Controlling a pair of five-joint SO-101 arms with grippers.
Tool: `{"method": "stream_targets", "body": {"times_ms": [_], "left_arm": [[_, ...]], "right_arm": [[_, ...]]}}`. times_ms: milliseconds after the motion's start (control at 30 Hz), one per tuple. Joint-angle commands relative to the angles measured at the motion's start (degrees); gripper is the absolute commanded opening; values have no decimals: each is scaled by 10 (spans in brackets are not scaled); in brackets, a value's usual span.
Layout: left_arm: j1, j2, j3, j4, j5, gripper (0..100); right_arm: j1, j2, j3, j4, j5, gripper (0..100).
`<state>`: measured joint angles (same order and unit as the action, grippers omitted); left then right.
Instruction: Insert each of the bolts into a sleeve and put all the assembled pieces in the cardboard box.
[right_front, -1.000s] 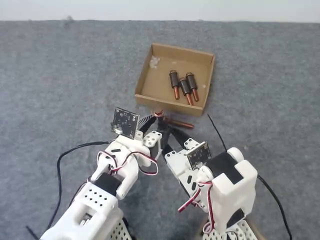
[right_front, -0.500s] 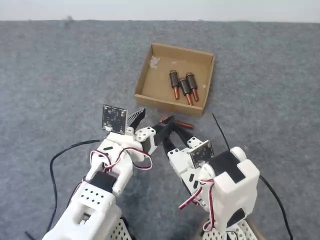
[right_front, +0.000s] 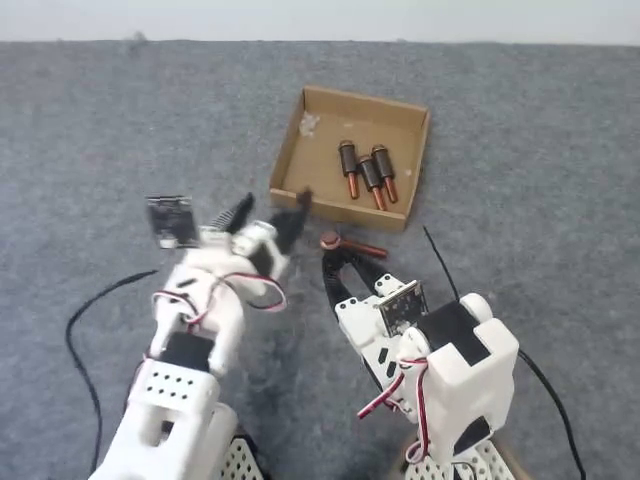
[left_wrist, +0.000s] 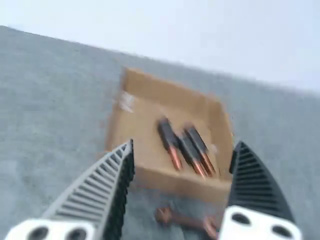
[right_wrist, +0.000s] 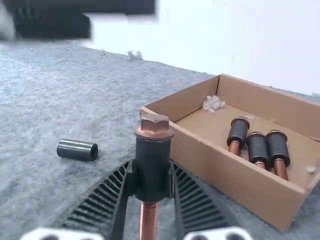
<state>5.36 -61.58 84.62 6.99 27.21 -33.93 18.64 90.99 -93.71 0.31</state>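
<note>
My right gripper (right_wrist: 151, 172) is shut on a copper bolt with a black sleeve (right_wrist: 151, 160) on its shank, held off the carpet. From above, this bolt (right_front: 352, 245) lies just in front of the cardboard box (right_front: 340, 207), with the right gripper (right_front: 345, 260) under it. Three assembled pieces (right_front: 366, 173) lie inside the box. My left gripper (right_front: 272, 208) stands open and empty by the box's front-left corner. Its own view looks between its fingers (left_wrist: 110, 190) at the box (left_wrist: 145, 95) and the held bolt (left_wrist: 182, 220). A loose black sleeve (right_wrist: 77, 149) lies on the carpet.
Grey carpet (right_front: 120, 130) covers the table, with open room left and right of the box. A small white scrap (right_front: 308, 124) sits in the box's far-left corner. Cables (right_front: 95, 320) trail beside both arm bases.
My left gripper has drawn back from the bolt, swung left toward the box's front-left corner, and now stands open. The right gripper still holds the sleeved bolt in nearly the same place.
</note>
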Motion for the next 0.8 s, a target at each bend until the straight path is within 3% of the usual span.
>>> {"method": "stream_targets", "body": {"times_ms": [0, 100, 267, 600, 767], "left_arm": [[-28, 4, -49, 25, 33, 295], [-27, 5, -71, 74, 36, 295], [-26, 32, -77, 77, 36, 294], [-25, 345, -216, 76, 32, 294], [-26, 424, -252, 76, 32, 296]], "right_arm": [[9, -10, -10, -18, 13, 6], [9, -10, -10, -18, 13, 6], [24, -10, -11, -18, 13, 6], [25, -10, -11, -14, 14, 6], [26, -10, -11, -15, 14, 6]]}}
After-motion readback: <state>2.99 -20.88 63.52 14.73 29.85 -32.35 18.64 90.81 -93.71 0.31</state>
